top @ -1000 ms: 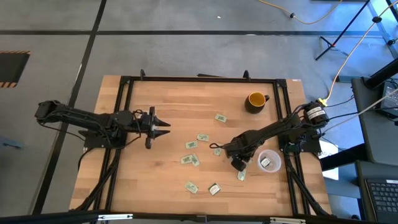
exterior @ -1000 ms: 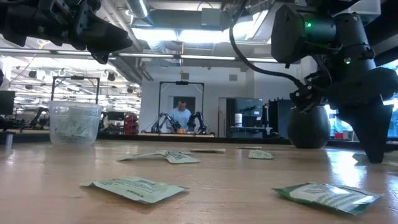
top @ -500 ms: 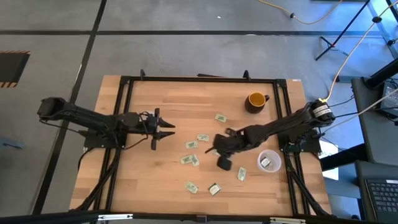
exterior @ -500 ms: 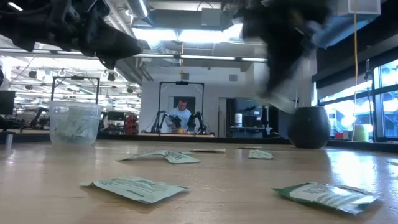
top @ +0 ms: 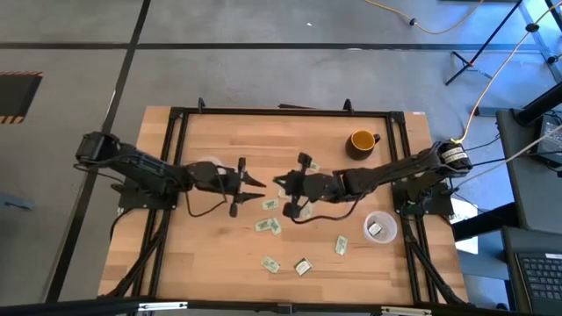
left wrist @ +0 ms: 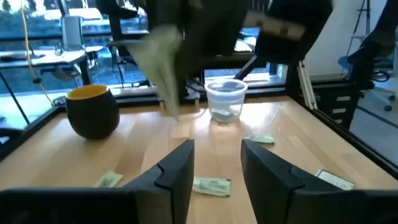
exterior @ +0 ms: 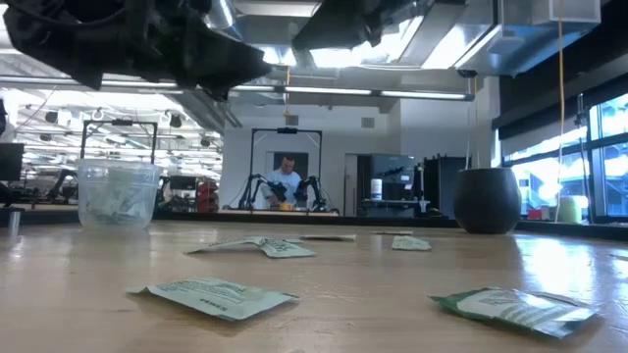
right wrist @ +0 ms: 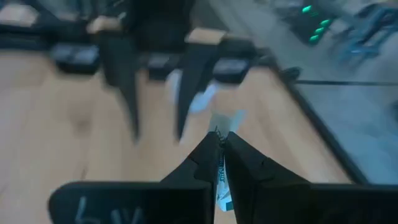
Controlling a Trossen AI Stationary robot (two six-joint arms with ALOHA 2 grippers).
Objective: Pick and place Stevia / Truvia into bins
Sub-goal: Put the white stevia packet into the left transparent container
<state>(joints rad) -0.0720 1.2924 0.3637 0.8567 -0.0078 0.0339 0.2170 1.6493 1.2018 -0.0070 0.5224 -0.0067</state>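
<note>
Several pale green and white Stevia packets lie flat on the wooden table, such as one by the middle and one near the front. One clear cup stands at the right and holds packets. The other cup shows partly under my left arm. My right gripper is shut on a packet above the table's middle. My left gripper is open and empty and faces it tip to tip, close by. In the left wrist view the held packet shows blurred ahead. My right gripper pinches a packet between its two fingers. A strip of the packet shows in the slit between the fingers, and its end sticks out past the tips. The fingers lie about level, pointing toward the table's left. The packet is lifted clear of the table.
A black mug, yellow-orange inside, stands at the far right. Black frame rails run along the table's edges. Loose packets lie between the middle and the near edge. In the low view, a person stands in the room far behind the table.
My right gripper has risen from beside the right cup and swung toward the table's left and far side. It has turned from pointing down to about level. My left gripper has moved toward the table's right, so the two grippers now face each other over the middle.
</note>
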